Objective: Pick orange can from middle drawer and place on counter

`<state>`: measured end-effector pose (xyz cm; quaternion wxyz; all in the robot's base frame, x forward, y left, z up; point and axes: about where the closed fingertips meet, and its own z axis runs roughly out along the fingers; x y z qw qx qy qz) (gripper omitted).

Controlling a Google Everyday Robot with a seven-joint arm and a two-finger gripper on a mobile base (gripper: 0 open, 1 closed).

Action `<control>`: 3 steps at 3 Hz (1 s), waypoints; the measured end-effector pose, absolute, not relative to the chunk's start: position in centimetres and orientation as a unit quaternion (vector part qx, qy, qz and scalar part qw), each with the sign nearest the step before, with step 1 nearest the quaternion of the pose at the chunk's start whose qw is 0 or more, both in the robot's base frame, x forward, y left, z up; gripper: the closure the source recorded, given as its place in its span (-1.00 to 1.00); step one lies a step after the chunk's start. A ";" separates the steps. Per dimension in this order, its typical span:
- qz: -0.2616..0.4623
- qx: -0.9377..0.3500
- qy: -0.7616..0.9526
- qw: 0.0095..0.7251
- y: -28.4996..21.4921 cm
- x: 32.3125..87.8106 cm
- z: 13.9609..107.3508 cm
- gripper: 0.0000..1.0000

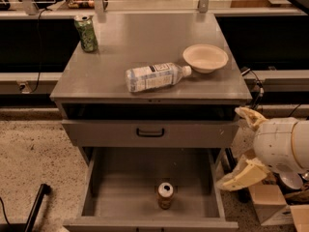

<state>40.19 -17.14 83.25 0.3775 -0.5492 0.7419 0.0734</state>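
Note:
The orange can (165, 195) stands upright near the front middle of the open middle drawer (125, 178), on its flat grey floor. The counter (145, 42) is the cabinet's grey top, above the drawer. My gripper (244, 147) is at the right of the cabinet, beside the drawer's right wall and level with the closed drawer front. Its cream fingers (241, 176) are spread apart and hold nothing. It is well to the right of the can and higher than it.
On the counter lie a clear plastic bottle (155, 76) on its side, a cream bowl (205, 58) at the right and a green can (86, 33) at the back left. A closed drawer front with a black handle (150, 132) sits above the open drawer. Cardboard boxes (270, 202) stand on the floor at the right.

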 end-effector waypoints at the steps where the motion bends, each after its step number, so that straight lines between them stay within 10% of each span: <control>1: 0.055 -0.544 0.730 0.409 -16.9 41.2 85.3 -1.00; 3: 0.167 -0.523 0.712 0.439 -12.6 40.8 76.1 -1.00</control>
